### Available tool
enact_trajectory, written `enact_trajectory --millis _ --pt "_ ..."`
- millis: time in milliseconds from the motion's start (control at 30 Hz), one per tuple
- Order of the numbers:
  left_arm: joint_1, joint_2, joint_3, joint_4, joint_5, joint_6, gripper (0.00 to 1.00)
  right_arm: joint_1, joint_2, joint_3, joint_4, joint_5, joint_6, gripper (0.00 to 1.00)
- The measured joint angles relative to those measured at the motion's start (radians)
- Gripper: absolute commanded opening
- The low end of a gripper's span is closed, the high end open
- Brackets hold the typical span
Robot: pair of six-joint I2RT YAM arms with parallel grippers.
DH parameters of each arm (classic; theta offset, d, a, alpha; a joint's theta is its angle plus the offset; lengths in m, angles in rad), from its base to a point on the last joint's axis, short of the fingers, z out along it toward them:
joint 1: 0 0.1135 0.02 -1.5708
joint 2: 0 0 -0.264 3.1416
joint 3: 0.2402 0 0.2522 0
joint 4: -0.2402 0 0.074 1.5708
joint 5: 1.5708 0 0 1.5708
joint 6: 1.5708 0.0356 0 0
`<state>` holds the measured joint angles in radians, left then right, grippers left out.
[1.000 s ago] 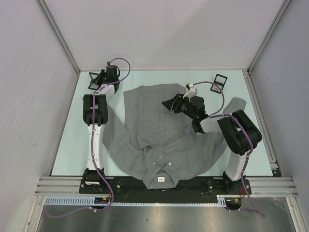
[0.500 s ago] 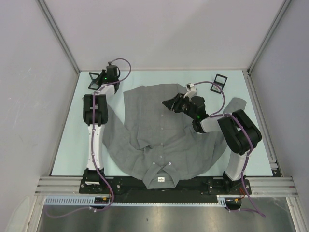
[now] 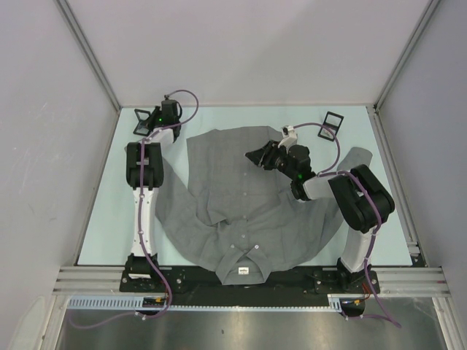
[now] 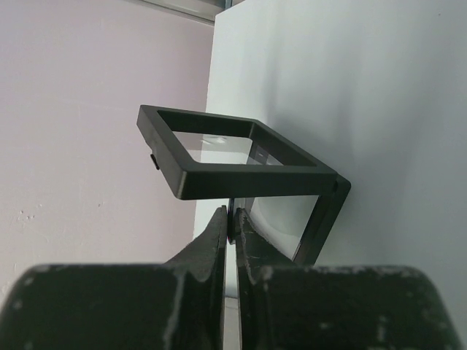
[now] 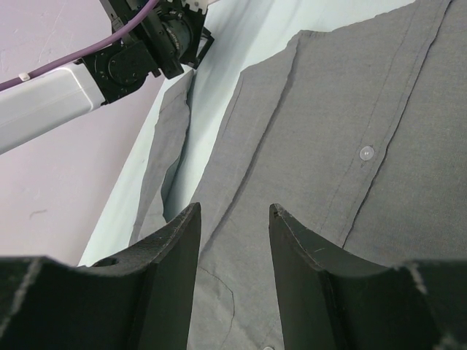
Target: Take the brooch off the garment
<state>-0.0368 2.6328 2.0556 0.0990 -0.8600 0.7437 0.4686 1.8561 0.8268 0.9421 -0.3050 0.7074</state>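
The grey garment (image 3: 241, 211) lies spread flat on the pale table, collar and white label toward the arm bases. My left gripper (image 3: 151, 122) is off the shirt at the far left corner, beside an open black frame box (image 3: 141, 124). In the left wrist view its jaws (image 4: 233, 219) stand almost together under the box's rim (image 4: 219, 171), with a small dark sliver pinched at the tips, apparently the brooch (image 4: 233, 224). My right gripper (image 3: 255, 156) hovers open over the shirt's lower front, nothing between its fingers (image 5: 233, 211).
A second black frame box (image 3: 333, 120) sits at the far right of the table. The enclosure's walls rise close on both sides. The left arm (image 5: 109, 65) shows at the top left of the right wrist view. A white button (image 5: 366, 152) marks the placket.
The left jaws are starting to open at the box. Neither arm has visibly moved and the shirt lies as before.
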Motion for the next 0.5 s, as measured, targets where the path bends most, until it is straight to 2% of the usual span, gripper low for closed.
enact_trajectory --millis 267,500 --pt "0.0 0.0 0.0 -0.003 0.0 0.0 0.11 -0.002 0.001 0.0 0.003 -0.001 0.0 0.46" --pt "0.001 0.0 0.0 -0.004 0.003 0.0 0.18 -0.002 0.001 0.0 0.007 -0.004 0.0 0.46"
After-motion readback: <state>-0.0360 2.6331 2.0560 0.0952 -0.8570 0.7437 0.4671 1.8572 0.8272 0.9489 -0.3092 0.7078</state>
